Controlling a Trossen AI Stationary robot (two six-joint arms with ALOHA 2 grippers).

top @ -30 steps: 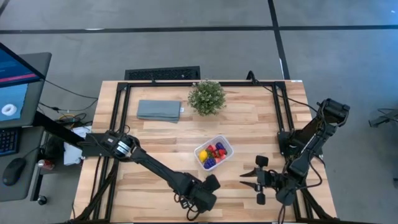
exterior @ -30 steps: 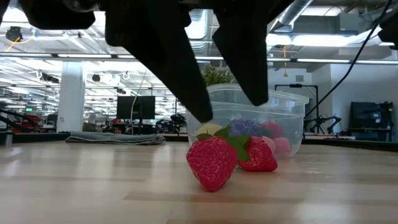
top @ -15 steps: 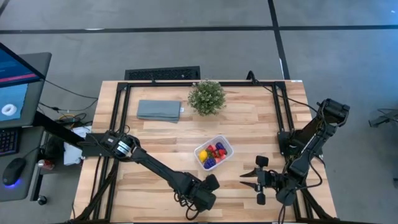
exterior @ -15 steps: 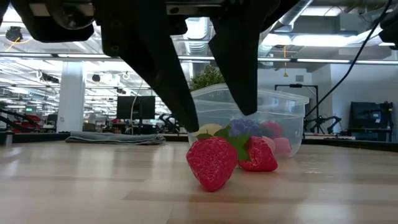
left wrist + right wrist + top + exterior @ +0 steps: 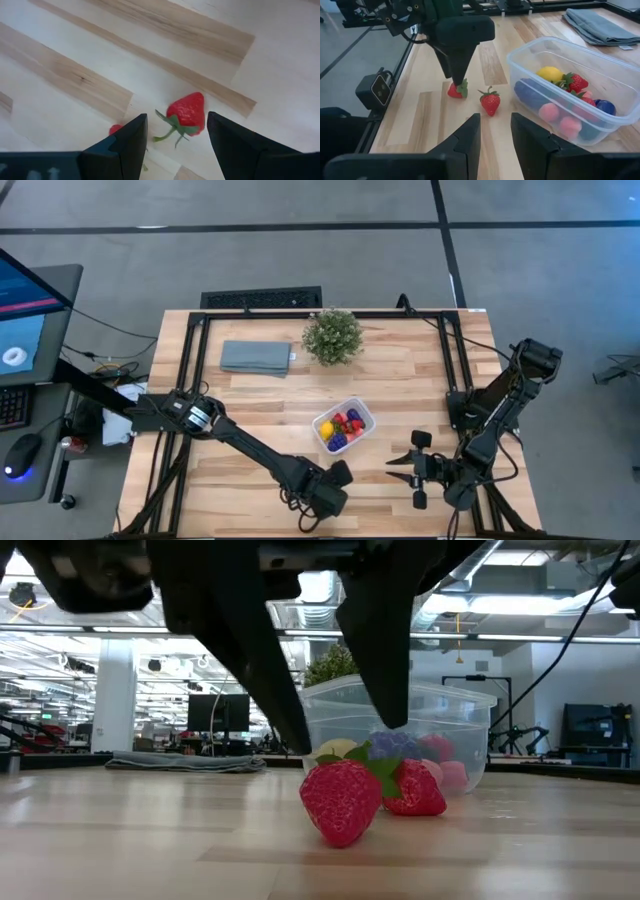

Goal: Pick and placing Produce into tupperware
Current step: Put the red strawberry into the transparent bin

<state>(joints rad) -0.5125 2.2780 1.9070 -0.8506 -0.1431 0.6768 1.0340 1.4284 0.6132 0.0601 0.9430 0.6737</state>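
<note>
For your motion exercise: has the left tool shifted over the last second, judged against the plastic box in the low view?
Yes. The left tool has sunk slightly: its fingers now end lower against the plastic box, just above the strawberry.

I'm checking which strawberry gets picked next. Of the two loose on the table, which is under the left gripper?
The strawberry farther from the tupperware; the left gripper hangs open over it. The other strawberry lies clear.

Bright, even overhead lighting; ceiling strip lights point(image 5: 520, 637) glare in the low view. The left gripper point(image 5: 335, 730) looms dark and blurred; shadows are soft.
</note>
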